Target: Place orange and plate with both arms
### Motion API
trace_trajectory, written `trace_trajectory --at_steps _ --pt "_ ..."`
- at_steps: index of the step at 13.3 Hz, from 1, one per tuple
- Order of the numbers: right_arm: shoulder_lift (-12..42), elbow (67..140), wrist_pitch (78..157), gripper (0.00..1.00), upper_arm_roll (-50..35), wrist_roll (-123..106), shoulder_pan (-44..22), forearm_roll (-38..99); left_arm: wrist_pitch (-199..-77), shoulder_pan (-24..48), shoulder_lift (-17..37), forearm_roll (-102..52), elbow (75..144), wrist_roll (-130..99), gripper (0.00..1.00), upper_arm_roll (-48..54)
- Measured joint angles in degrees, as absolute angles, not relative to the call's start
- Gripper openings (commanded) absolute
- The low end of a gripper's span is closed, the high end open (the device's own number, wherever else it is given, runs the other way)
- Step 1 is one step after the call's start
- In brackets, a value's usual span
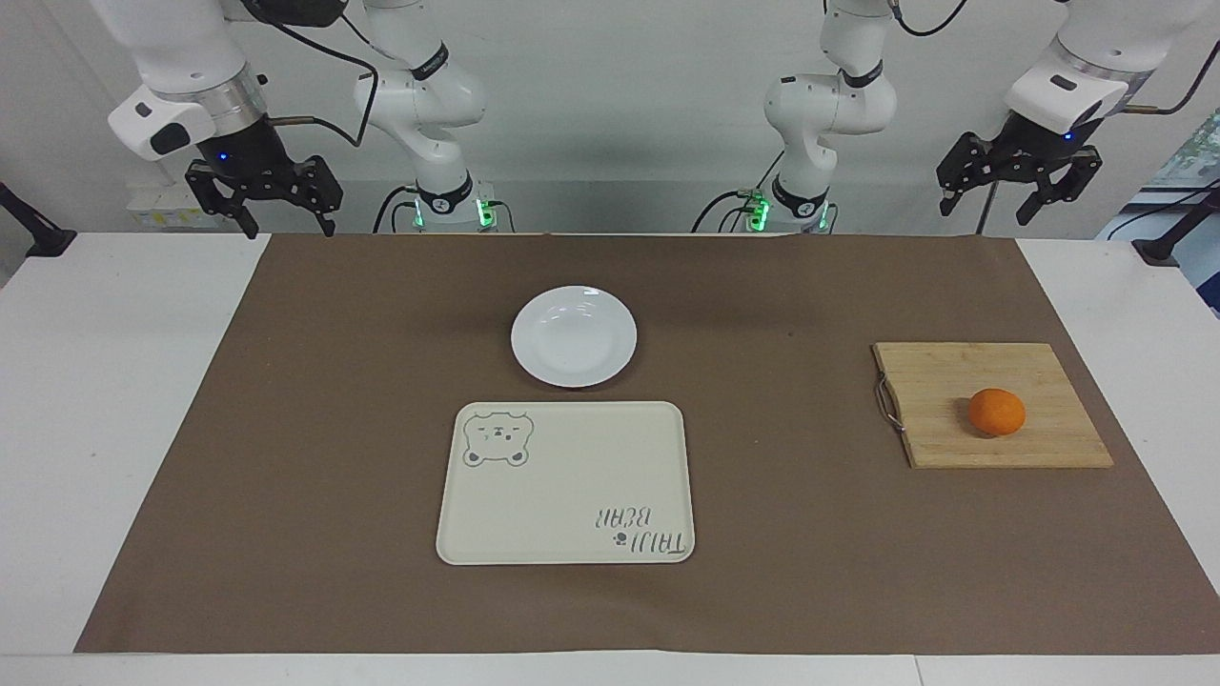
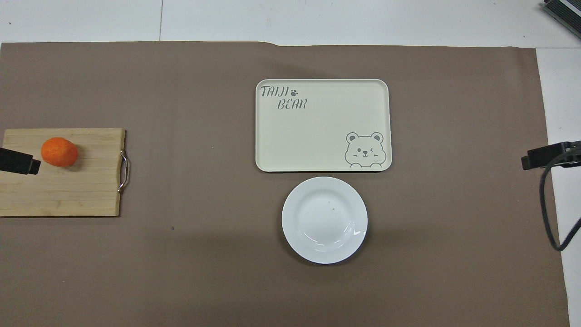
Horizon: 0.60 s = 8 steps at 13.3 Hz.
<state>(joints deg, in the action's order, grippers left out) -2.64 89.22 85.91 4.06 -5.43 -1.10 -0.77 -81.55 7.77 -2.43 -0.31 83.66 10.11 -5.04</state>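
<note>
There was one small round bright-orange fruit [image 1: 997, 412], one round glossy white plate [image 1: 574, 336], one cream rectangular tray with a bear drawing [image 1: 565, 483], one rectangular bamboo cutting board with a metal handle [image 1: 953, 381], and one brown paper mat [image 1: 286, 429]. Two white jointed robot arms were counted, each with one black two-finger gripper.
</note>
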Motion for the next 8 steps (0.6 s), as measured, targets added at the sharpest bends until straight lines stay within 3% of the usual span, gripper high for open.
trace_trajectory --at_steps 8 --pt "-2.6 89.2 85.9 1.00 4.1 -5.4 -1.1 -0.8 -86.4 6.5 -2.1 -0.3 83.7 10.1 1.00 -5.1"
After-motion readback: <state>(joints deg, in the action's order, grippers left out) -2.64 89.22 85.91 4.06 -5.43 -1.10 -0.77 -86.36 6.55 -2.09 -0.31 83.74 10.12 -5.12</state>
